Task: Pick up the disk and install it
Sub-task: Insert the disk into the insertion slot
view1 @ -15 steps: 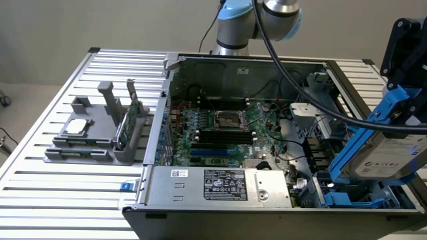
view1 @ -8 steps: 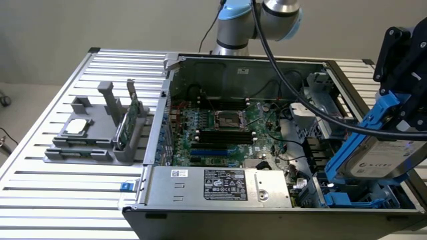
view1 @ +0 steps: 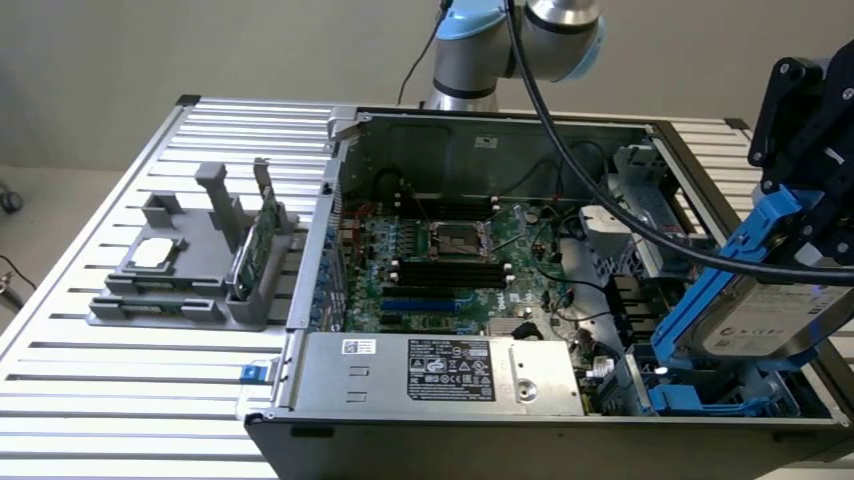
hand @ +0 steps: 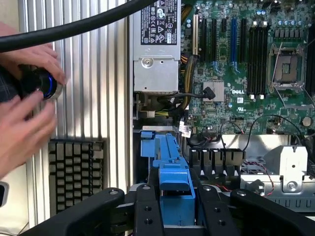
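Install step, disk aloft: pincer (view1: 817, 235) pinching the disk (view1: 767, 312) by its blue frame (hand: 172, 167), tilted, at the right edge of the exterior view, just above the drive bay (view1: 694, 397) of the computer case (view1: 400, 425). Probably needed for seating: levelling, alignment with bay.

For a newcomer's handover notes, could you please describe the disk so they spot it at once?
Find the open computer case. Above its near corner on the exterior view's right, the black hand holds the disk: silver-grey, white-labelled, blue-framed, unlike the green motherboard.

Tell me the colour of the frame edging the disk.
Blue; the frame on the disk shows best in the exterior view.
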`<state>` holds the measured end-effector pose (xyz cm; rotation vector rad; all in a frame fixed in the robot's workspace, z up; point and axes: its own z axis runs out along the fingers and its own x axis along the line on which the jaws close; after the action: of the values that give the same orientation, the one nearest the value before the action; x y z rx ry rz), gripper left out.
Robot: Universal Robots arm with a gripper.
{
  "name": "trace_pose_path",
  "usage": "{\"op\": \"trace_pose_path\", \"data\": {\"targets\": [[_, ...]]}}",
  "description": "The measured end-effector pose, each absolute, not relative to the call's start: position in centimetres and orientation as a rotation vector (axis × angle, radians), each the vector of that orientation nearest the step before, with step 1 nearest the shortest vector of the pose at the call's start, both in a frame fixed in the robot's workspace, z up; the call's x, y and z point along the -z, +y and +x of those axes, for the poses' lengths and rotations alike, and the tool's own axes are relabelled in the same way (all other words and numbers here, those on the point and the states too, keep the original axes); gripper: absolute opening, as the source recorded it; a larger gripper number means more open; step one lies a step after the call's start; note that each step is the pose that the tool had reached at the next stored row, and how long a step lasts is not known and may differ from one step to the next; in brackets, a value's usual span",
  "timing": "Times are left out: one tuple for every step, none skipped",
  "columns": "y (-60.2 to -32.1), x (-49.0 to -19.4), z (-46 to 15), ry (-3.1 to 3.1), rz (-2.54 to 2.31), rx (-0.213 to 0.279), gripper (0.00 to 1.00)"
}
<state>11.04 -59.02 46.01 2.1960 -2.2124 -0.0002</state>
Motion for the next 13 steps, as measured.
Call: {"op": "trace_pose_path", "data": {"targets": [[-59.02, -46.01, 11.04, -2.212, 2.196, 0.0, 0.33], [-59.02, -46.02, 11.04, -2.212, 2.196, 0.0, 0.33], [-59.02, -46.02, 11.04, -2.212, 2.196, 0.0, 0.33], [-59.02, -46.02, 11.04, -2.212, 2.196, 0.0, 0.33], [-59.02, -46.02, 11.04, -2.212, 2.196, 0.0, 0.33], [-59.02, -46.01, 11.04, -2.212, 2.196, 0.0, 0.33], [-59.02, -46.0, 11.04, -2.212, 2.196, 0.0, 0.33], [-59.01, -45.97, 11.04, -2.213, 2.196, -0.001, 0.33], [-59.02, -45.92, 11.01, -2.214, 2.197, -0.002, 0.33], [-59.02, -45.84, 10.98, -2.215, 2.198, -0.005, 0.33], [-59.02, -45.72, 10.95, -2.216, 2.2, -0.008, 0.33], [-59.03, -45.58, 10.9, -2.218, 2.202, -0.013, 0.33], [-59.02, -45.47, 10.85, -2.22, 2.203, -0.016, 0.33]]}}
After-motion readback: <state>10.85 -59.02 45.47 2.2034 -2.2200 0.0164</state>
